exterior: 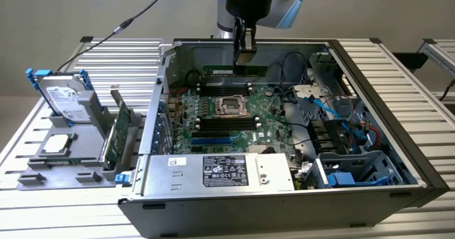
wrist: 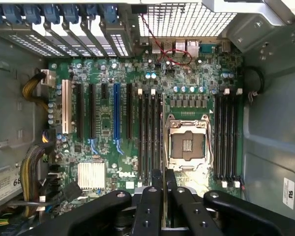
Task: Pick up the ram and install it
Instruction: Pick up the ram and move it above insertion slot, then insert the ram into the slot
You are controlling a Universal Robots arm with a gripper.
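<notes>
1. Ram (exterior: 235, 70) hangs in the exterior view as a thin green stick. It is level, and the gripper (exterior: 245, 50) has its fingers closed on the top edge. It sits inside the open computer case (exterior: 398, 132), well above the black memory slots (exterior: 226, 84) on the near side of the CPU socket (exterior: 231, 105). It does not touch them.
2. Wrist view: the gripper (wrist: 163, 179) looks straight down on the motherboard (wrist: 103, 123). The stick shows edge-on as a thin line between the fingers (wrist: 150, 201). Slots lie on both sides of the socket.
3. Risk, as I judge it: the hold is at one narrow spot on the stick. A slight tilt or sideways offset could jam one end against a slot wall or latch. The loose black cables (exterior: 321, 108) nearby could snag.
4. Surface and room: the case rests on a slatted metal table (exterior: 106, 63). A hard drive (exterior: 63, 98) and an expansion card (exterior: 117, 132) stand in a grey holder at the exterior view's left. A plain wall is behind.
</notes>
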